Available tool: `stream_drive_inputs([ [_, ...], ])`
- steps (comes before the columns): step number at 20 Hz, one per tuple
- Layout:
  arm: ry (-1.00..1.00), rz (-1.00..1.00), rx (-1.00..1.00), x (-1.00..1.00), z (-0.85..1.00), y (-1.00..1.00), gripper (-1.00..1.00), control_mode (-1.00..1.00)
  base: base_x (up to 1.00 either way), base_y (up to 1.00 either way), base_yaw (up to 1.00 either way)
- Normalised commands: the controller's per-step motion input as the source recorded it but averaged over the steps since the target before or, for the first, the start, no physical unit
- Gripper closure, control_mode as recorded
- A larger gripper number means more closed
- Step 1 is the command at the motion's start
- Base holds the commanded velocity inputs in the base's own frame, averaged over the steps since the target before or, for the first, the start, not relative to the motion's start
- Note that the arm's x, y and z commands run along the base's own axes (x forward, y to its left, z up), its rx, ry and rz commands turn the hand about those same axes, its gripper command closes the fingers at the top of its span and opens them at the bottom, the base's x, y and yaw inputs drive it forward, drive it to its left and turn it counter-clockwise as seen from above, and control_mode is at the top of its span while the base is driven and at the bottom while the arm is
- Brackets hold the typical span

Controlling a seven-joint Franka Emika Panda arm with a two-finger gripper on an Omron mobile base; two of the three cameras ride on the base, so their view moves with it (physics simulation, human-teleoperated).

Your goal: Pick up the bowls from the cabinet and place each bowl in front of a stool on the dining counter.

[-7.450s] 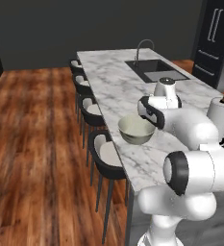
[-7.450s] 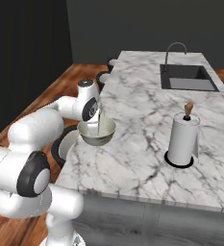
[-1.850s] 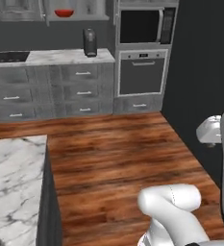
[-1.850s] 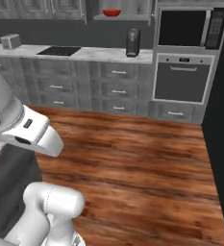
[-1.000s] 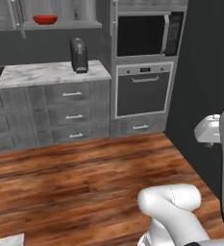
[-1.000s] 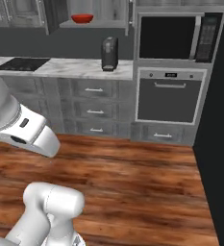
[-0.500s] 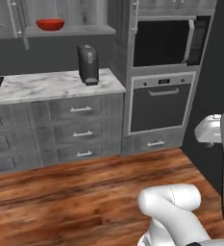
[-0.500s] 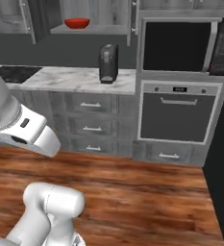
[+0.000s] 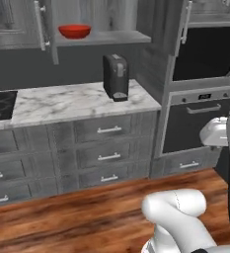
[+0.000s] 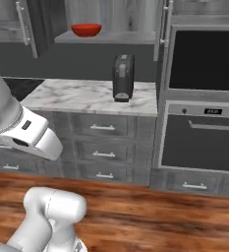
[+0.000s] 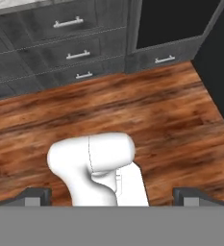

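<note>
Above the marble bench (image 9: pixel 77 101) I saw the red bowl (image 9: pixel 74 31) on the cabinet (image 9: pixel 101 37) shelf; my claw (image 11: pixel 111 198) hung spread wide.

White glossy arm (image 9: pixel 178 212), rounded segments, dark joint bands, small dark claw (image 11: pixel 111 198) tips

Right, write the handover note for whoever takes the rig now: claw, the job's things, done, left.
Claw: open and empty, pointing down at the wood floor.
Red bowl: on the shelf of the open wall cabinet, above the marble worktop with the coffee machine.
Done: base faces the cabinet run; no bowl in hand.
Left: reach up, take the red bowl, carry it to the dining counter and set it in front of a stool.
</note>
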Motion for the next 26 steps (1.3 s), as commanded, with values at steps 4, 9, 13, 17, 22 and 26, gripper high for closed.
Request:
stream_drive_inputs([
  [4,0.0,0.0,0.0,0.0,0.0,0.0,-1.0,1.0,0.74,0.74,-0.06],
  [9,0.0,0.0,0.0,0.0,0.0,0.0,-1.0,1.0,0.83,0.4,-0.05],
  [13,0.0,0.0,0.0,0.0,0.0,0.0,-1.0,1.0,0.91,0.08,-0.02],
  [17,0.0,0.0,0.0,0.0,0.0,0.0,-1.0,1.0,1.0,-0.01,0.0],
  [22,0.0,0.0,0.0,0.0,0.0,0.0,-1.0,1.0,0.98,-0.04,0.03],
  [26,0.0,0.0,0.0,0.0,0.0,0.0,-1.0,1.0,0.73,-0.18,0.05],
])
